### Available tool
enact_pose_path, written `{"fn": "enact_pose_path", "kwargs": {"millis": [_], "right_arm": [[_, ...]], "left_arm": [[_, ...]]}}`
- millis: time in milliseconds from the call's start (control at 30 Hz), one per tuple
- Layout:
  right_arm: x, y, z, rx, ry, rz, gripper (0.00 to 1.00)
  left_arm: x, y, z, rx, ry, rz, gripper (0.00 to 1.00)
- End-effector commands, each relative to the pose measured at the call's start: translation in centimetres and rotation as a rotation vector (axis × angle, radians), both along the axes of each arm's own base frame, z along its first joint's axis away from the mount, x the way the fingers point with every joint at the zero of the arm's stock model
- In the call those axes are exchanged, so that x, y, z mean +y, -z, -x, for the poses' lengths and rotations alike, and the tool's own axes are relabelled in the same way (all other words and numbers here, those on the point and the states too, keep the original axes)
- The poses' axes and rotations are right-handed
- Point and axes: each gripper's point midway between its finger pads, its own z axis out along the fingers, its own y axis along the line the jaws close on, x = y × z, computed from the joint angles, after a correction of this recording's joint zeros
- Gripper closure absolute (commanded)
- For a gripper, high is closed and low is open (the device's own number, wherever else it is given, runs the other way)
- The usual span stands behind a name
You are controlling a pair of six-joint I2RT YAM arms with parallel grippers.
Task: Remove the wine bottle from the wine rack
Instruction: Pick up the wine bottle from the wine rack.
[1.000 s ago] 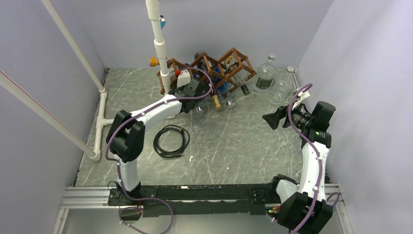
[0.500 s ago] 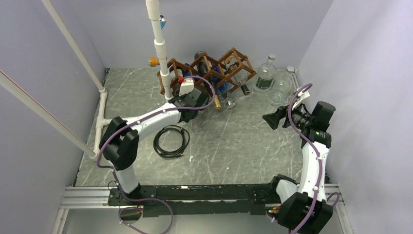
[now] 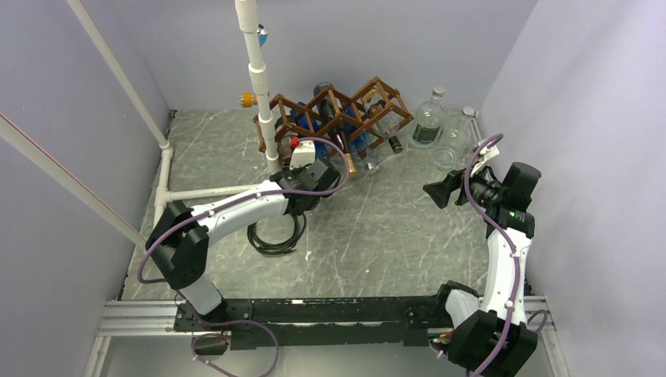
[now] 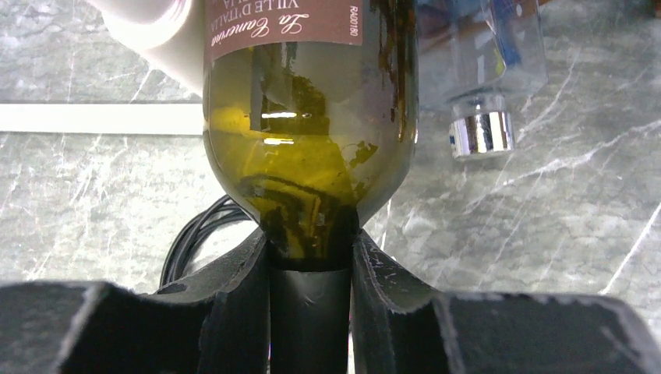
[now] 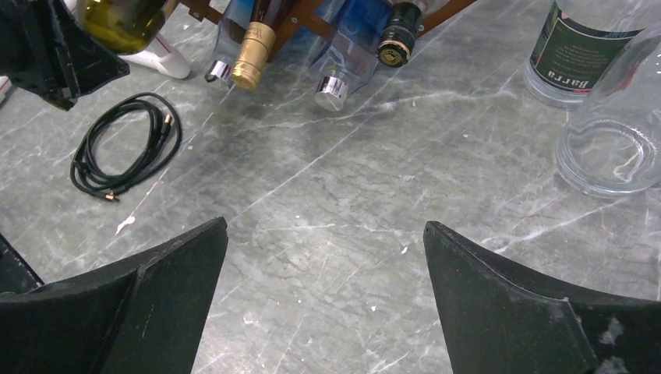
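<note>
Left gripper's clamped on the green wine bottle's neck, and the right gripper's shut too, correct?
Not quite. The left gripper does clamp the green wine bottle by its neck, but the right gripper is open, jaws spread wide, as the right wrist view shows.

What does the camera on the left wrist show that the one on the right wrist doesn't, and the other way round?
Only the left wrist: the printed label on the wine bottle, its neck pinched in the left gripper. Only the right wrist: the open right gripper, a gold-foil neck poking from the wine rack, a labelled bottle beside a plain clear one. Both: the green wine bottle, the black cable, the marble table.
</note>
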Motion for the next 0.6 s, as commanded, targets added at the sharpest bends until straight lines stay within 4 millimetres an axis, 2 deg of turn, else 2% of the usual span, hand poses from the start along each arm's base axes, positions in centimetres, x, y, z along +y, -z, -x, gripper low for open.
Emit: {"fn": "enact_pose_path", "kwargs": {"millis": [0, 567], "right_arm": [[-0.1, -1.9, -0.4, -0.069, -0.005, 0.042, 0.00], [-0.2, -2.2, -0.3, -0.082, -0.001, 0.053, 0.00]], "left_arm": [[-0.4, -6.9, -0.5, -0.232, -0.074, 0.142, 1.00], [-0.3, -8.4, 3.9, -0.293, -0.074, 0.189, 1.00]]}}
